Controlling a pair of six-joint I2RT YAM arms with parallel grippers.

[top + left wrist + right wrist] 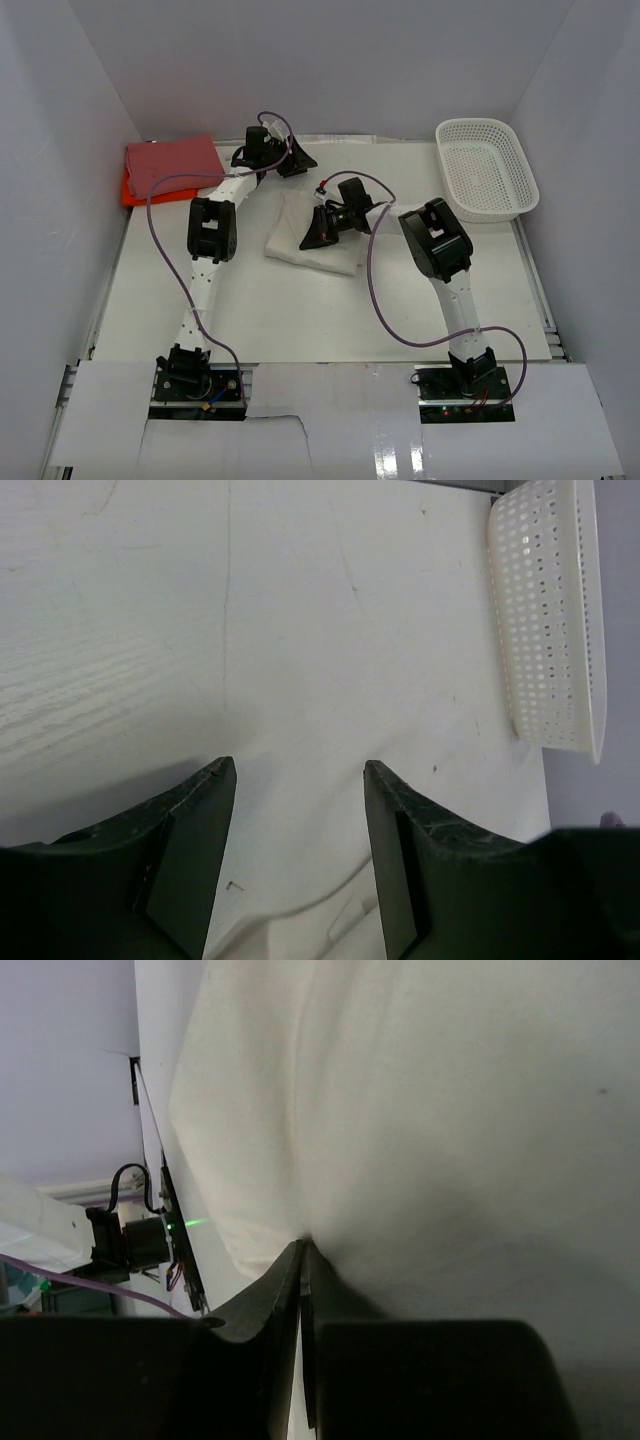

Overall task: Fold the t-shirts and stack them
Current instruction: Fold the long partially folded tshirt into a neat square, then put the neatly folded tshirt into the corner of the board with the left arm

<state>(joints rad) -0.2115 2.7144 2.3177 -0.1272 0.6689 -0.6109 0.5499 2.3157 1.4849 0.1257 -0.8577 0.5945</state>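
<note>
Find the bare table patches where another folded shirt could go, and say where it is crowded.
Free: the wide near strip of table between the cream shirt and the arm bases, and the stretch beside the basket. Crowded: the centre, where the right gripper pinches the cream shirt, and the far-left corner, with pink-red shirt on orange shirt.

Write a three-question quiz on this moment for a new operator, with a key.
1. True or false: the pink-red t-shirt lies on top of the orange t-shirt.
2. The right gripper is shut on which one? A) the cream t-shirt B) the orange t-shirt C) the pink-red t-shirt
3. Fill in: the left gripper, above the table, holds nothing; its jaws stand ____.
Key: 1 true; 2 A; 3 open.
</note>
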